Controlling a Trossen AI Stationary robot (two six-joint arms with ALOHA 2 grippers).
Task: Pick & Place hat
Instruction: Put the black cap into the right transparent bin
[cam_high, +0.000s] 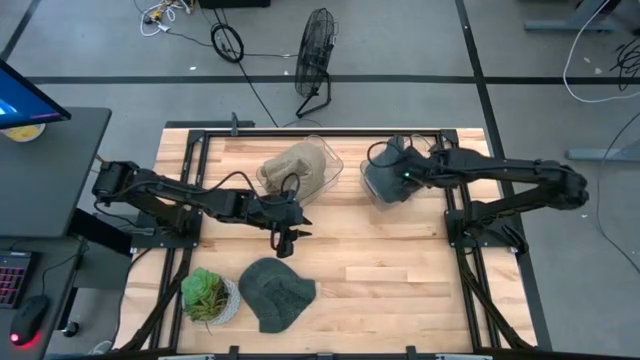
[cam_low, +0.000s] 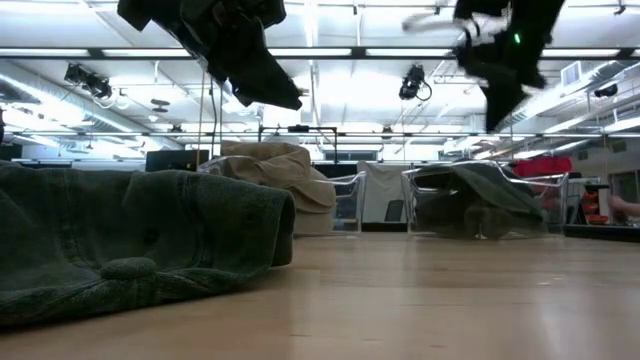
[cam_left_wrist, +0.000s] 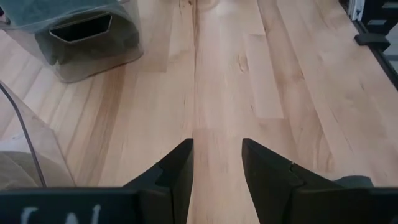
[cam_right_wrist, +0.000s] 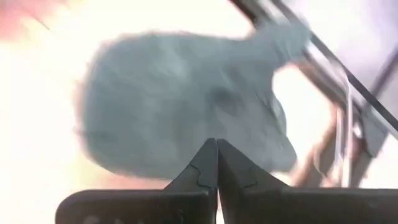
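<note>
Left gripper (cam_high: 288, 240) open, hovering mid-frame above bare wood. Right gripper (cam_high: 408, 171) closed, upper right, seemingly over grey hat (cam_high: 385, 184).

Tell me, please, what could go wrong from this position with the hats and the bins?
1. The left gripper is open above bare wood, between the tan hat and the green hat; coming down here, it would likely grasp nothing.
2. The right gripper is shut above the grey hat in its clear bin; lowering it shut could push the hat or knock the bin.
</note>
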